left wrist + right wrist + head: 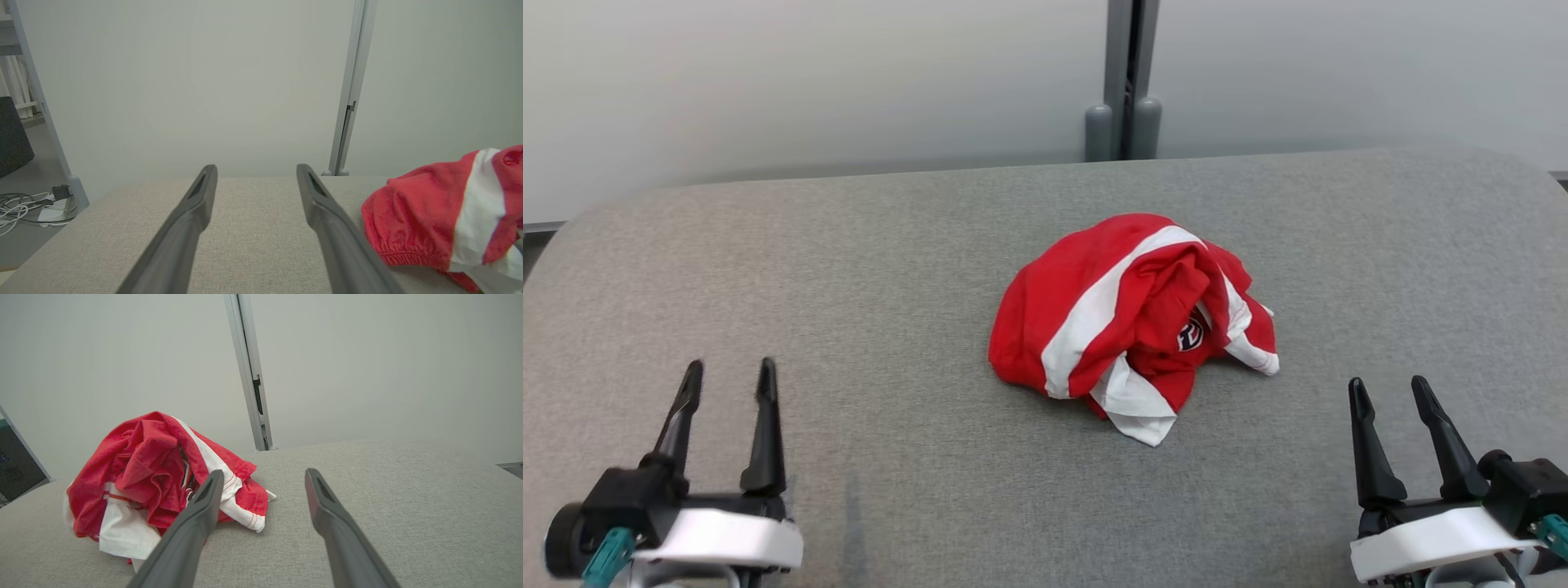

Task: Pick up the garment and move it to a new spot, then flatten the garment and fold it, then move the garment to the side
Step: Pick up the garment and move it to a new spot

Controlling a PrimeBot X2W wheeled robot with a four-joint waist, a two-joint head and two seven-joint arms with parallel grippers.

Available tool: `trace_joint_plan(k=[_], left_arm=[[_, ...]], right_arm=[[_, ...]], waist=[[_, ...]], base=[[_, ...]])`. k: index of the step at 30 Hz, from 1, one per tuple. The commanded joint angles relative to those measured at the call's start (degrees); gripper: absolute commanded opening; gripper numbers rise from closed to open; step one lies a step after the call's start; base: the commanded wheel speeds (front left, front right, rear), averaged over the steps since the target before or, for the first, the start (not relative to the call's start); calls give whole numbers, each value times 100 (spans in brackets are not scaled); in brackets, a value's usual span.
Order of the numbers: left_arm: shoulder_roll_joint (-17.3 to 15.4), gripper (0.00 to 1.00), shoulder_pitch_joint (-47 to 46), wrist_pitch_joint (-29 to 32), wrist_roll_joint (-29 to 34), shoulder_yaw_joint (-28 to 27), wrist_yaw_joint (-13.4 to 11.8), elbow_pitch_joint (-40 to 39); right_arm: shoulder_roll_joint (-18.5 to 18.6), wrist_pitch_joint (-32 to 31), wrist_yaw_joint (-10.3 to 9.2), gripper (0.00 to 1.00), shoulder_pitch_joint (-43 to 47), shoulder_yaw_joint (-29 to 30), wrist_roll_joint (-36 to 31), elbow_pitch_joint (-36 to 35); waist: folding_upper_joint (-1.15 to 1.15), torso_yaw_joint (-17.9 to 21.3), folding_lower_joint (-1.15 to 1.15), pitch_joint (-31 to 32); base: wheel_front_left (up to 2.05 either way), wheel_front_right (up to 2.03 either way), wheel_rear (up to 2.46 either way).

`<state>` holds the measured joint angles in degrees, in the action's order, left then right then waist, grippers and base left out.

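Note:
The garment [1131, 314] is a red piece with white stripes and a small dark emblem, crumpled in a heap near the middle of the grey table [890, 269]. My left gripper [730, 380] stands open at the lower left, well apart from the heap, with nothing between its fingers. At the lower right my right gripper [1388, 394] is open too and empty, a short way from the garment's near right edge. The left wrist view has the garment [445, 216] off to the right of my left gripper [256, 171]. In the right wrist view the garment [151, 473] lies left of my right gripper [264, 476].
A pale wall with a grey vertical post [1125, 82] stands behind the table's far edge. In the left wrist view, cables and a small adapter [28, 206] lie on the floor past the table's left side. The table's corners are rounded.

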<state>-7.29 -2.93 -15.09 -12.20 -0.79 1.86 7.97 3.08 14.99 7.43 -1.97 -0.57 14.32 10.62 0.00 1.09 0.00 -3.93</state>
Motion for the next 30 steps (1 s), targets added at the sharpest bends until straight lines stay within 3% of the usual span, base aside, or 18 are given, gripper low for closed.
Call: trace_joint_plan(k=[1,7,20,30], left_arm=[[-8,100,68,-10,-12,-71,-17,-48],[170,100,520,-11,97,-340,-99,-251],[343,100,641,-11,266,-405,3,-221],[378,100,-184,-10,393,144,268,-108]], right_arm=[[41,30,11,100,45,9,-10,0],[49,30,11,100,136,19,-22,6],[82,30,11,100,182,-41,-25,59],[93,30,11,100,45,-83,7,15]], waist=[[0,-82,0,49],[0,-217,0,107],[0,-203,0,208],[0,27,0,-6]], base=[[0,0,0],[0,0,0],[0,0,0],[0,0,0]])
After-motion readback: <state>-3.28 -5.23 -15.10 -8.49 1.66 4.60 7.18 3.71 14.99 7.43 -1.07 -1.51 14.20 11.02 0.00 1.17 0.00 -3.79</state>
